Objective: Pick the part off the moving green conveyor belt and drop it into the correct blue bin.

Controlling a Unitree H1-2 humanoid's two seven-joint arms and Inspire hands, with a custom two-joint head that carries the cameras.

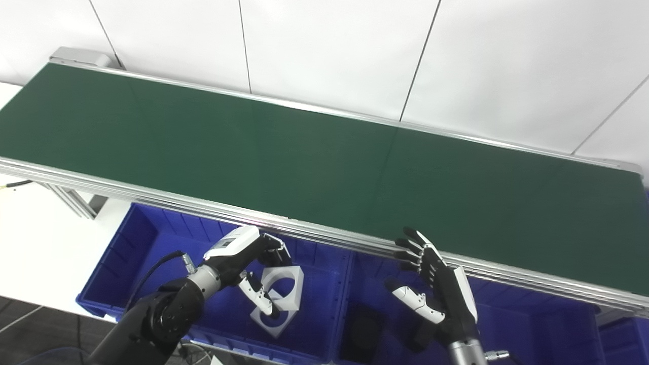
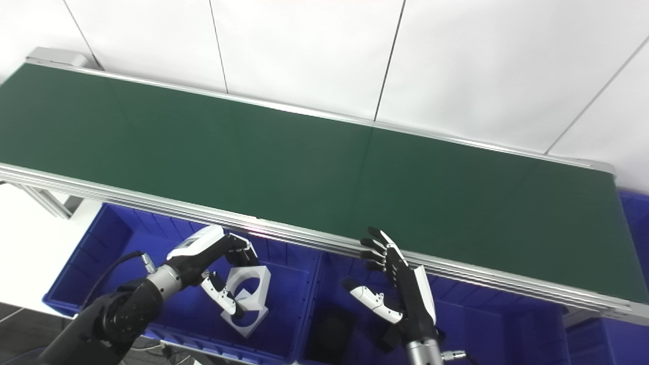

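I have the white part [image 1: 278, 299] pinched in my left hand [image 1: 248, 263], low in the lower left of the frame, with the thumb outside its round hole and the other fingers [image 1: 274, 251] curled over its top edge. The part hangs directly over the left blue bin [image 1: 121, 253], inside the outline of its walls, with a second white part lying in the bin below. Whether the held part already touches the bin floor I cannot tell. The move I judge comes next turns on that alone: the part is straight above the bin's open space, so letting go should send it in.

My right hand [image 1: 433, 289] holds nothing, fingers spread wide and pointing up, hovering over the middle blue bin [image 1: 507, 314] at lower centre, just beside the belt's near rail. The green belt [image 1: 304, 157] is bare across the frame.
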